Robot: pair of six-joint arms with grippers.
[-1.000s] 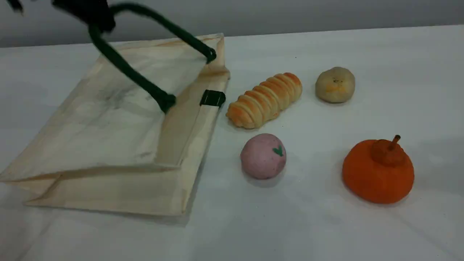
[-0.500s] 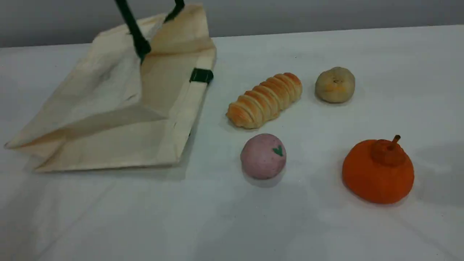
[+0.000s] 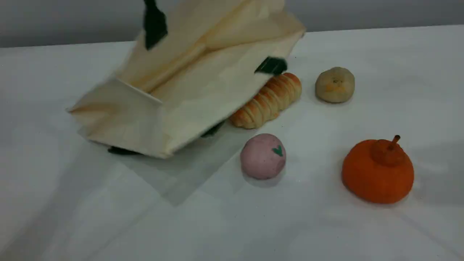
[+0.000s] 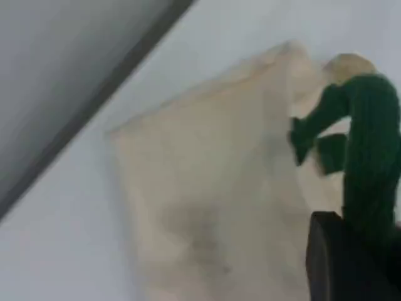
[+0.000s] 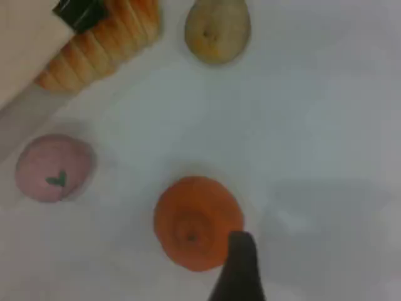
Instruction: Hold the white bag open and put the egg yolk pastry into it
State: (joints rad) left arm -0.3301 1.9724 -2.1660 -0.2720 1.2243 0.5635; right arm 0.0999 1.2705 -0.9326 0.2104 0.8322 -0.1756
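The white bag [image 3: 203, 87] hangs tilted above the table's back left, its lower end near the surface and its right side covering part of the bread roll. Its dark green handle [image 3: 154, 25] runs up out of the scene view. In the left wrist view my left gripper [image 4: 351, 263] is shut on that green handle [image 4: 369, 157], with the bag [image 4: 207, 207] hanging below. The egg yolk pastry [image 3: 335, 84] rests on the table at the back right, also visible as the egg yolk pastry [image 5: 217, 30] in the right wrist view. My right gripper [image 5: 238, 276] hovers open over the orange fruit, holding nothing.
A long ridged bread roll [image 3: 275, 96] lies partly under the bag. A pink ball [image 3: 263, 156] with a green mark sits in front of it. An orange fruit [image 3: 378, 172] with a stem stands at the front right, right under my right fingertip [image 5: 241, 266].
The bag has been pulled up off the table by its handle and swung right, so it now overlaps the bread roll. The food items have not moved.
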